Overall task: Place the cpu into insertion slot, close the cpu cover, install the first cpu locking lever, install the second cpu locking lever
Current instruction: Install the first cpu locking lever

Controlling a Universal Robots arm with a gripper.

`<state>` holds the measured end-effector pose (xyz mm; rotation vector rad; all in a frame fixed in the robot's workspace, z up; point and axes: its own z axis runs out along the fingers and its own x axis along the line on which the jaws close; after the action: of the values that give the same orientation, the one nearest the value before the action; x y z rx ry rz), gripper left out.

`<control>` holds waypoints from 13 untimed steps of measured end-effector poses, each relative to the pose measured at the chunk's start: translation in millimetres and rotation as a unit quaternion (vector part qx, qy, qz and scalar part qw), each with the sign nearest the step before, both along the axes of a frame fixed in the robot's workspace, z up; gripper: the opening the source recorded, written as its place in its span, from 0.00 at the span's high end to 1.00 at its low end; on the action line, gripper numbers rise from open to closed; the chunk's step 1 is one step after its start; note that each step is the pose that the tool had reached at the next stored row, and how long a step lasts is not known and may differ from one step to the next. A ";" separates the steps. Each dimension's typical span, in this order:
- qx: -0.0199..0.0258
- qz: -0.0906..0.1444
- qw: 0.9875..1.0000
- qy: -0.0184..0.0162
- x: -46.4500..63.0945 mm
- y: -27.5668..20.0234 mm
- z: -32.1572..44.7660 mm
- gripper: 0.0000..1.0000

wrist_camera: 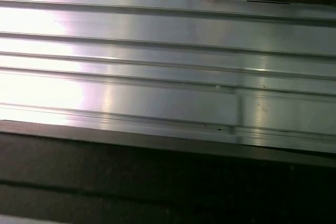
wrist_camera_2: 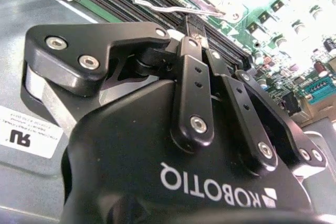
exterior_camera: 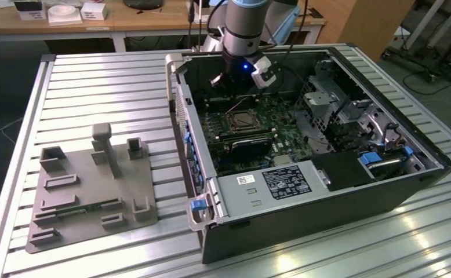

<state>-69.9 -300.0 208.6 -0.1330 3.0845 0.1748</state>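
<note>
Now | arm upright above insertion slot (exterior_camera: 243, 120) | gripper (wrist_camera_2: 195, 25) points down, fingers pressed together, nothing visibly held

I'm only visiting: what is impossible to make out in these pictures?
1. The insertion slot: too small in the exterior view to tell what lies inside; in the second wrist view, glare and the picture's edge swallow it.
2. What the gripper touches: its own black body blocks that in the second wrist view.
</note>
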 end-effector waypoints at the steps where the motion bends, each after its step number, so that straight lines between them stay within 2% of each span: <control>1: -0.002 0.000 1.000 0.000 0.0 0.0 -0.2 0.90; 6: -0.010 0.000 1.000 0.000 0.0 -0.1 -1.1 0.90; 13: -0.019 0.000 1.000 0.000 0.0 -0.1 -3.6 0.90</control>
<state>-69.9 -300.1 205.0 -0.1343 3.0886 0.1172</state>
